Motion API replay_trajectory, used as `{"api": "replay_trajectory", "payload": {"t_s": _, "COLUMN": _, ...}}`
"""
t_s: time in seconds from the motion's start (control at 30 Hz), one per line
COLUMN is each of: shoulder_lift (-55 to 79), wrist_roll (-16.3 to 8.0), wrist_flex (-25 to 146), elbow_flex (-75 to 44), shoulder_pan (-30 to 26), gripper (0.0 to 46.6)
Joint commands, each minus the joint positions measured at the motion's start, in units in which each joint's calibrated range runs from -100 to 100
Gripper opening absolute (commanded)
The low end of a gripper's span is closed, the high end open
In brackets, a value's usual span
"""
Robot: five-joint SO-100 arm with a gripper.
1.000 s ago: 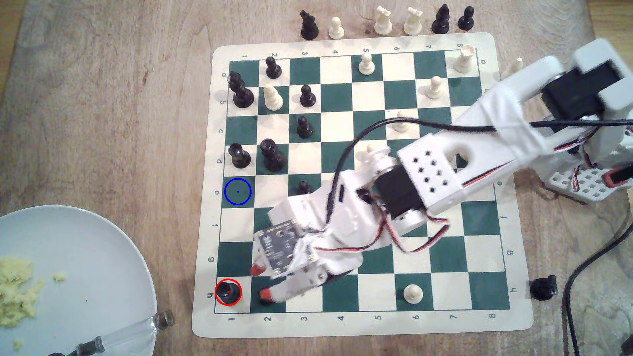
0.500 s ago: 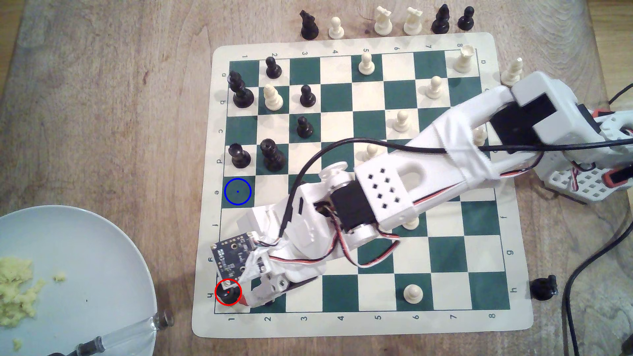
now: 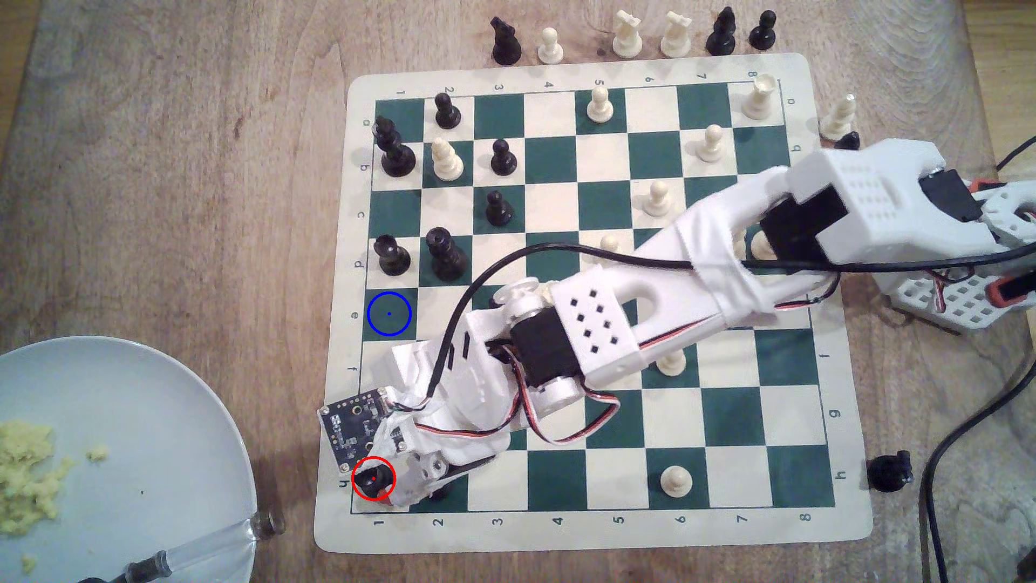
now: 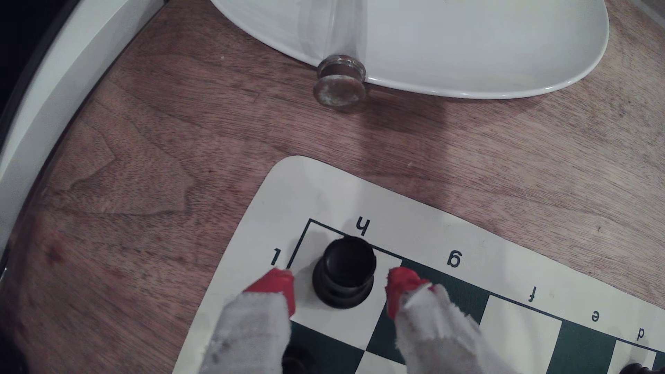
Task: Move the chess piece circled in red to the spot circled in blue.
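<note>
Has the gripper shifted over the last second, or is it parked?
Yes. The gripper moved toward the exterior view's left, from column 2 to the corner square, and now straddles the black rook.

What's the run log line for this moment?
phase: pre-grasp | jaws: open, straddling black rook | rook: on corner square | blue-ringed square: free

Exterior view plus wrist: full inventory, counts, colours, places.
Black rook: one, red-ringed, square h1.
Blue-ringed square: one, dark green, e1, bare.
Board: one, green and cream, wooden table.
Other board pieces: several, black and cream, some behind the arm.
Spare pieces: six, three black, three cream, beyond the board's far edge.
Plate: one, pale, exterior view's lower left, yellow crumbs.
Arm: one, white, across the board.
Fingers: two, red-tipped, flanking the rook, not touching.
</note>
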Motion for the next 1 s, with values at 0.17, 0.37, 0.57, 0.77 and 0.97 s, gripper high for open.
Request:
{"api": "replay_trajectory", "payload": {"t_s": 0.17, "shoulder_lift": 1.0, "wrist_roll": -0.4, "wrist_flex": 1.4, "elbow_flex": -11.9, "shoulder_pan": 0.4, "gripper": 14.3}}
{"api": "replay_trajectory", "payload": {"t_s": 0.37, "shoulder_lift": 3.0, "wrist_roll": -0.5, "wrist_flex": 2.2, "elbow_flex": -14.4, "shoulder_pan": 0.4, "gripper": 14.2}}
{"api": "replay_trajectory", "payload": {"t_s": 0.57, "shoulder_lift": 4.8, "wrist_roll": -0.5, "wrist_flex": 2.2, "elbow_flex": -16.6, "shoulder_pan": 0.4, "gripper": 14.0}}
{"api": "replay_trajectory", "payload": {"t_s": 0.77, "shoulder_lift": 7.5, "wrist_roll": -0.6, "wrist_flex": 2.9, "elbow_flex": -20.7, "shoulder_pan": 0.4, "gripper": 13.8}}
{"api": "replay_trajectory", "payload": {"t_s": 0.97, "shoulder_lift": 7.7, "wrist_roll": -0.6, "wrist_flex": 3.1, "elbow_flex": -21.0, "shoulder_pan": 0.3, "gripper": 13.3}}
